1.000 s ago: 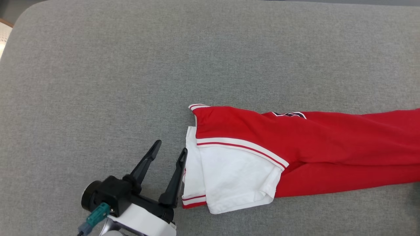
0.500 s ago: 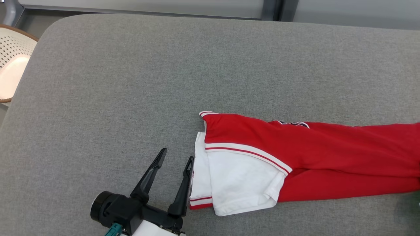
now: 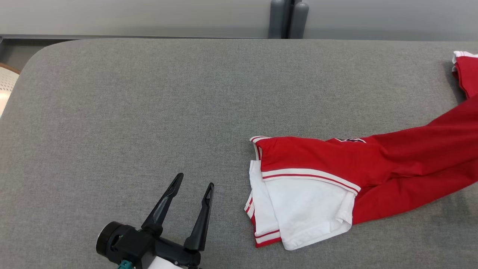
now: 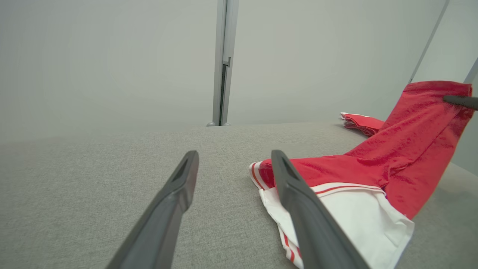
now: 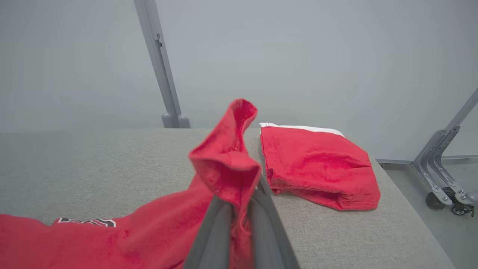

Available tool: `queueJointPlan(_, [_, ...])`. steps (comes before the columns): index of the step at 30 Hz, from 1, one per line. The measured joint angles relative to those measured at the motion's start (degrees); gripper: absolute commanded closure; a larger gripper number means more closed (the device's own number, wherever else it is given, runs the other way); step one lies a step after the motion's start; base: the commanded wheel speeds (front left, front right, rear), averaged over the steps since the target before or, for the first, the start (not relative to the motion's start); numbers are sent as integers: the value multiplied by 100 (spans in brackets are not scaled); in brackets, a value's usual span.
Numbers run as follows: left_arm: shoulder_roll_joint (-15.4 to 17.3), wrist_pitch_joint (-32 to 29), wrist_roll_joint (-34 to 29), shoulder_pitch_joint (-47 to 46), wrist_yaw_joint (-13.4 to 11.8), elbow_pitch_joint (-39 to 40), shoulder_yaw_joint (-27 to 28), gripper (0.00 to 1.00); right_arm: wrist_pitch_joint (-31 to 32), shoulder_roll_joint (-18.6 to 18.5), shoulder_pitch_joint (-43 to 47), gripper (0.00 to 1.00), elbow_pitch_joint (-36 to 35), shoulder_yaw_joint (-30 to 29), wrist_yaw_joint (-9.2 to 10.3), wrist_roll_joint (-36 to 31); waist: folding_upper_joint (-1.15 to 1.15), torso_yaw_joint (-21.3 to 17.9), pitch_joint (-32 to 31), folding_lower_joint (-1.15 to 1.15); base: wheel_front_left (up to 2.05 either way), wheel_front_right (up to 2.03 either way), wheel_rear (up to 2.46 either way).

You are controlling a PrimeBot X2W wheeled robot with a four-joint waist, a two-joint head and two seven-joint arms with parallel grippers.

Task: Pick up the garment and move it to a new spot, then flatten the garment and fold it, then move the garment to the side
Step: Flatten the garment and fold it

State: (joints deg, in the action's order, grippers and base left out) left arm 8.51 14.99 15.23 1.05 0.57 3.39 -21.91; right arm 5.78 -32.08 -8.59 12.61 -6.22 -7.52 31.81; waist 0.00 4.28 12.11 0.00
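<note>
A raised fold of the red garment (image 5: 220, 175) is seen pinched by the right gripper (image 5: 239, 213) in the right wrist view, with a folded red bundle (image 5: 317, 164) behind it on the grey table (image 5: 93, 168). In the head view the left gripper (image 3: 195, 180) is seen spread; the garment's white-trimmed end lies apart, toward the table's right. The long axis is laid along the table, lifted at the right end.

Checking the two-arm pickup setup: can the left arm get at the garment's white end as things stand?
Probably yes. The left end effector is open beside the white end of the garment, with just bare grey cushion between them. The right end effector grips the far red end.
</note>
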Motion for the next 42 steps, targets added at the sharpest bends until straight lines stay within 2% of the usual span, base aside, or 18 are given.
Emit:
queueJointPlan(2, [-47, 0, -65, 29, 75, -3, 63, 0, 85, 107, 55, 100, -603, 125, 2, -129, 0, -42, -41, 0, 0, 0, 0])
queueJointPlan(6, [-125, 0, -146, 95, 211, -71, 138, 0, 428, 609, 203, 100, -1674, 499, 2, -508, 0, -60, -122, 0, 0, 0, 0])
queueJointPlan(11, [-201, 0, -216, 142, 353, -180, 177, 0, 822, 1461, 339, 100, -2256, 1158, 2, -914, 0, 55, -244, 0, 0, 0, 0])
queueJointPlan(14, [-236, 0, -258, 199, 419, -233, 176, 0, 886, 1902, 342, 100, -2160, 1615, 2, -1098, 0, 177, -306, 0, 0, 0, 0])
queueJointPlan(15, [-267, 0, -271, 202, 450, -258, 143, 0, 884, 2138, 340, 100, -1934, 1929, 2, -1120, 0, 276, -338, 0, 0, 0, 0])
queueJointPlan(23, [-338, 0, -305, 281, 549, -345, 188, 0, 750, 2466, 268, 100, -761, 2876, 2, -990, 0, 652, -376, 0, 0, 0, 0])
queueJointPlan(24, [-346, 0, -305, 294, 560, -363, 186, 0, 781, 2477, 269, 1, -639, 2966, 3, -989, 0, 684, -371, 0, 0, 0, 0])
queueJointPlan(27, [-378, 0, -305, 310, 577, -422, 207, 0, 688, 2559, 272, 0, -557, 3063, 3, -783, 0, 747, -368, 0, 0, 0, 0])
queueJointPlan(31, [-438, 0, -313, 327, 573, -422, 344, 0, 115, 2425, 259, 0, -1195, 2683, 3, -410, 0, 671, -367, 0, 0, 0, 0])
queueJointPlan(34, [-494, 0, -328, 327, 419, -371, 524, 0, -330, 2004, 209, 0, -1474, 2301, 3, -490, 0, 571, -392, 0, 0, 0, 0])
queueJointPlan(35, [-494, 0, -328, 327, 419, -371, 524, 0, -330, 2004, 209, 0, -1474, 2301, 3, -490, 0, 571, -392, 0, 0, 0, 0])
queueJointPlan(37, [-522, 0, -359, 327, 281, -307, 639, 0, -646, 1708, 213, 0, -1502, 2167, 3, -716, 0, 497, -431, 0, 0, 0, 0])
queueJointPlan(42, [-554, 0, -409, 435, -101, -204, 978, 0, -1469, 1407, 374, 0, -1023, 2149, 3, -691, 0, 299, -616, 0, 0, 0, 0])
